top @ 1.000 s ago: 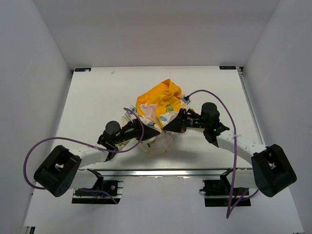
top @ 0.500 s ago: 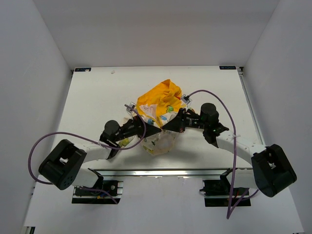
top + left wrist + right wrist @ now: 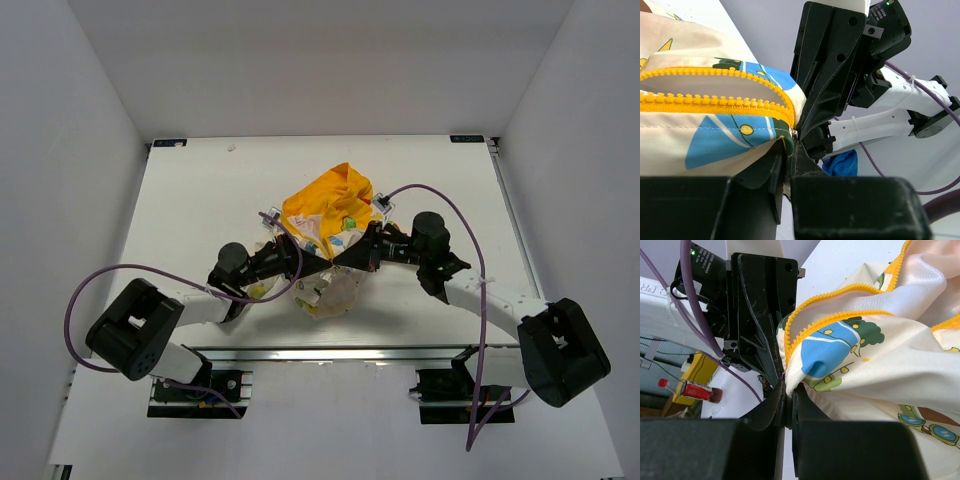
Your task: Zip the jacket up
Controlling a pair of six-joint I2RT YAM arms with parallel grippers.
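Note:
The jacket [image 3: 330,215] lies bunched mid-table, cream with cartoon prints and its yellow hood toward the far side. Its yellow zipper [image 3: 715,102] stands parted, the two rows of teeth meeting at the bottom end. My left gripper [image 3: 791,142] is shut on the jacket's hem [image 3: 782,137] right at that bottom end. The right gripper [image 3: 788,385] is shut on a fold of printed fabric [image 3: 805,377] beside the zipper [image 3: 830,320]. In the top view the left gripper [image 3: 322,263] and right gripper [image 3: 342,260] meet tip to tip at the jacket's middle.
The white table [image 3: 200,200] has raised walls left, right and behind. Each wrist view is crowded by the other arm's fingers: the right arm's [image 3: 825,90] and the left arm's [image 3: 760,320]. Off the table sit a blue cloth [image 3: 842,164] and a red-capped bottle [image 3: 687,389].
My left arm has reached in toward the right gripper, and its jaws have closed on the jacket's hem. The right arm has held still, gripping the fabric.

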